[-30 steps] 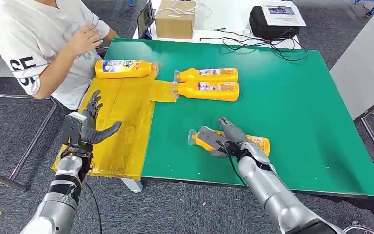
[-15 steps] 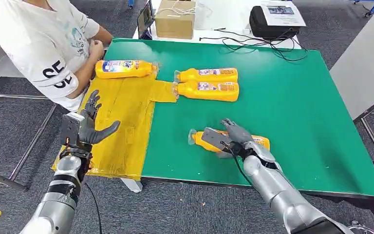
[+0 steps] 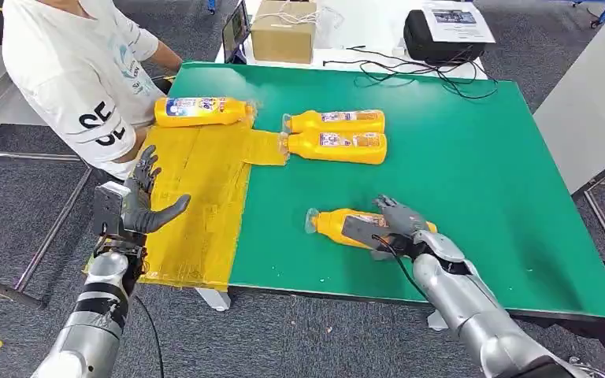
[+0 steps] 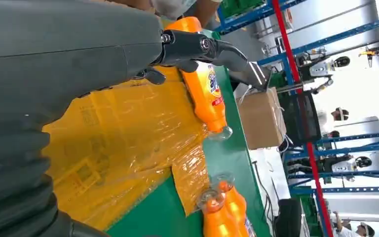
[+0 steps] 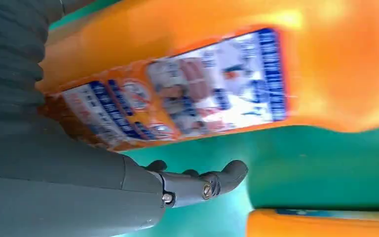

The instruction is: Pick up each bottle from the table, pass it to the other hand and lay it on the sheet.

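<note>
An orange bottle [image 3: 335, 224] lies on its side near the front edge of the green table [image 3: 480, 173]. My right hand [image 3: 390, 224] lies over its rear half, fingers open beyond its far side. In the right wrist view the fingers stand off the bottle [image 5: 227, 74], with green table showing between them. My left hand [image 3: 142, 205] hovers open above the left edge of the yellow sheet [image 3: 197, 197]. One bottle [image 3: 201, 111] lies at the sheet's far end. Two more bottles [image 3: 339, 120] [image 3: 339, 146] lie side by side on the table just right of the sheet.
A person in a white shirt [image 3: 79, 71] stands at the table's far left corner, close to the sheet. A cardboard box [image 3: 283, 31], a black bag [image 3: 441, 35] and cables [image 3: 417, 75] sit beyond the far edge. The table's right half is bare green.
My right hand has slid to the right along the front bottle, from its neck end towards its base. The person lowered a hand from the chest. My left hand barely moved.
</note>
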Robot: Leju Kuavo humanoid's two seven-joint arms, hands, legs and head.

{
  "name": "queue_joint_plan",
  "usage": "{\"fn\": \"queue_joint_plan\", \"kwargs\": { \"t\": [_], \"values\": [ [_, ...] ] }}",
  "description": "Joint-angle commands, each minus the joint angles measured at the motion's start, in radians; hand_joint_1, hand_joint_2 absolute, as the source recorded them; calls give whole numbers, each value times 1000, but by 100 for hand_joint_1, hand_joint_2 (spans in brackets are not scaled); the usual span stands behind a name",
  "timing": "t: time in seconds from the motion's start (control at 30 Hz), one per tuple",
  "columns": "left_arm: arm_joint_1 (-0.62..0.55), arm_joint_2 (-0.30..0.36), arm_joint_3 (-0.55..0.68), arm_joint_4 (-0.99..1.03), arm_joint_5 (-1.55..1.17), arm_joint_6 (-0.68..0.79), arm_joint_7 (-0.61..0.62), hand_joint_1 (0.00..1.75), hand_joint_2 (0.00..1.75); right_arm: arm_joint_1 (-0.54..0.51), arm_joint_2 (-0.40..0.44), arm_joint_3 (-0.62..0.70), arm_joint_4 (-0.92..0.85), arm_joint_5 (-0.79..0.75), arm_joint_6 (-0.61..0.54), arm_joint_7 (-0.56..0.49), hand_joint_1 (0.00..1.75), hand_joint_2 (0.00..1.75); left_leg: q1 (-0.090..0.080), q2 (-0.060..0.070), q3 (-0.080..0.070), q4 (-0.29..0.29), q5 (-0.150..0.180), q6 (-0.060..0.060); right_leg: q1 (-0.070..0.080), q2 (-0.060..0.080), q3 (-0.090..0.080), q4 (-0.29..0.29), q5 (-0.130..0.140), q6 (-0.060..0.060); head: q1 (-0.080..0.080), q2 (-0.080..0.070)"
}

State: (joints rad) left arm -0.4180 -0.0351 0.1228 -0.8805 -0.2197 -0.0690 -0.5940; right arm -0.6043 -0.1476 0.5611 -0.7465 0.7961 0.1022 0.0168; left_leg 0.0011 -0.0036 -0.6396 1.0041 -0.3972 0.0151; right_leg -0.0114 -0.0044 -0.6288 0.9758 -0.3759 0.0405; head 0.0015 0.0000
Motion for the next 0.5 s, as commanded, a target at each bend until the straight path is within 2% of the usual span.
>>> {"fn": "queue_joint_plan", "kwargs": {
  "t": [0.03,0.2,0.23,0.27,0.5],
  "values": [
    [-29,5,18,68,2,-5,0,0,175,11,-48,61,5,1,10,5,0,175,1,-1,4,-1,-1,-1,1,-1,4,0,-2,-1,0,0],
    [-26,8,24,70,10,-12,-8,0,175,-5,-85,94,-2,-5,60,12,0,175,0,-1,4,-1,-1,-1,0,-1,4,-1,-2,-1,0,0],
    [-26,9,24,70,11,-14,-9,0,175,-11,-85,93,4,-18,73,1,73,175,0,-1,6,-1,-2,-1,1,-1,6,0,-3,-1,0,0],
    [-27,10,24,73,13,-18,-11,0,175,-18,-86,97,12,-28,89,-8,175,175,0,-1,4,-1,-1,-1,0,-1,4,0,-1,-1,0,0],
    [-46,11,9,110,16,-21,-17,0,175,-68,-78,121,75,-139,152,-77,175,175,1,-1,7,0,-2,-1,1,-1,7,0,-3,-2,0,0]
  ]
}}
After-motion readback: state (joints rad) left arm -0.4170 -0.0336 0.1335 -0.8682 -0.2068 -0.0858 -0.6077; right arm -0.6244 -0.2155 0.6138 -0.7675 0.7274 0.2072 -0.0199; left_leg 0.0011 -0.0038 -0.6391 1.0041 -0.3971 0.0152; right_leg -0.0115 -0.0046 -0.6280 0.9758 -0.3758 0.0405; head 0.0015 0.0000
